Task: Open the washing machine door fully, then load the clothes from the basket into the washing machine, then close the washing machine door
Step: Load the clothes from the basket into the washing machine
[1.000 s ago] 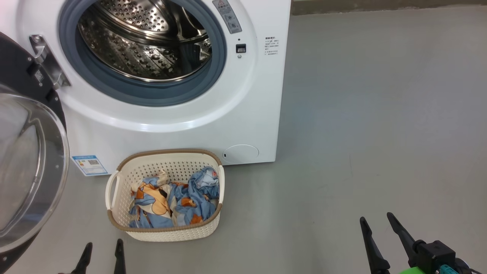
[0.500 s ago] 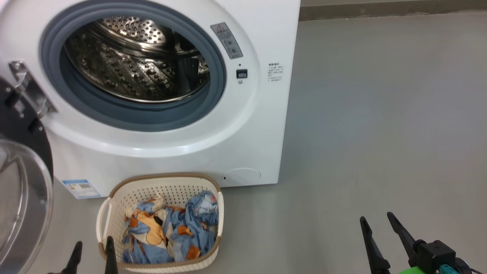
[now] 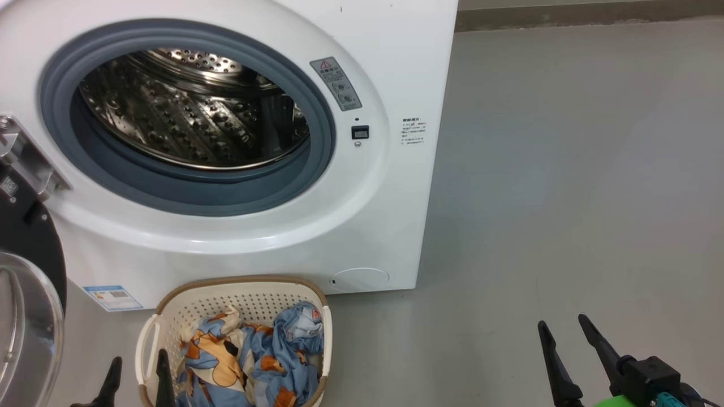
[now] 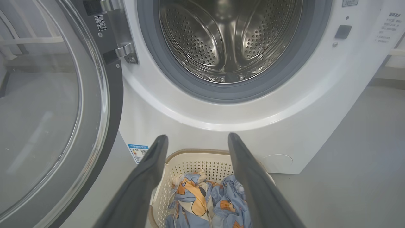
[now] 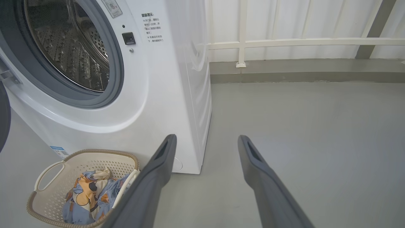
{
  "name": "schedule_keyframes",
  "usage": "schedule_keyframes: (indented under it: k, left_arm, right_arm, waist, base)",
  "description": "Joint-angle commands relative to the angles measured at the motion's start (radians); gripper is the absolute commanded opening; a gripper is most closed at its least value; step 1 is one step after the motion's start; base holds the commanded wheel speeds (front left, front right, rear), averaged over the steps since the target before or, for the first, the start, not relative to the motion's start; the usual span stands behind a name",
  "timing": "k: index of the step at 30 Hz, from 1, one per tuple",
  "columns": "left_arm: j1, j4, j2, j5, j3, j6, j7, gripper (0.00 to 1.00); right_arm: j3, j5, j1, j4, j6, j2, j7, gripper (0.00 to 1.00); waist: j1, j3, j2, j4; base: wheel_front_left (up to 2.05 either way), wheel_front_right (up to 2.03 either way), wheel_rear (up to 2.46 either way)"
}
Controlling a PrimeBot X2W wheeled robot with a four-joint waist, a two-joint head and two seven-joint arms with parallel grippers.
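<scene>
The white washing machine [image 3: 362, 215] stands ahead with its steel drum [image 4: 227, 38] bare inside. The washing machine door [image 3: 22, 316] hangs swung out to the left, its glass bowl facing me [image 4: 47, 110]. On the floor against the machine's front sits the cream basket [image 3: 243, 285], holding the light-blue and orange clothes [image 3: 249, 362]. My left gripper [image 3: 139, 357] is open at the basket's near left corner, and its wrist view looks over the clothes [image 4: 196, 202]. Off to the right, my right gripper [image 3: 562, 321] is open over bare floor, apart from the basket [image 5: 95, 153].
Grey floor [image 3: 565, 198] stretches to the right of the machine. A low kerb and a white railing [image 5: 284, 42] run behind it. A blue label [image 3: 113, 297] and a round white cap [image 3: 359, 278] mark the machine's lower front.
The head camera has shifted, so the machine and basket sit lower and further left in the picture. The left fingers now overlap the basket's left edge. Both grippers stay open.
</scene>
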Motion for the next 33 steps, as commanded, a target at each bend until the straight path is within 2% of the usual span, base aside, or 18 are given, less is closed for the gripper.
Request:
schedule_keyframes:
  k: [1,23,33]
  left_arm:
    - [-0.048,-0.012,0.017,0.0,0.033,0.007,-0.013,1.0]
    - [-0.029,-0.025,0.02,0.002,0.002,0.006,-0.018,1.0]
    - [-0.04,-0.022,0.03,-0.004,-0.006,-0.001,-0.019,1.0]
  right_arm:
    - [0.018,-0.003,-0.033,-0.02,0.001,-0.005,-0.013,1.0]
    - [0.019,-0.009,-0.028,-0.024,0.001,-0.002,-0.013,1.0]
    - [0.009,-0.013,-0.03,-0.033,0.001,0.0,-0.013,1.0]
  waist:
    - [0.0,0.0,0.0,0.001]
    - [0.0,-0.001,0.0,-0.003]
    - [0.0,0.041,0.0,-0.002]
  base:
    - [0.0,0.0,0.0]
    - [0.0,0.0,0.0]
    - [0.0,0.0,0.0]
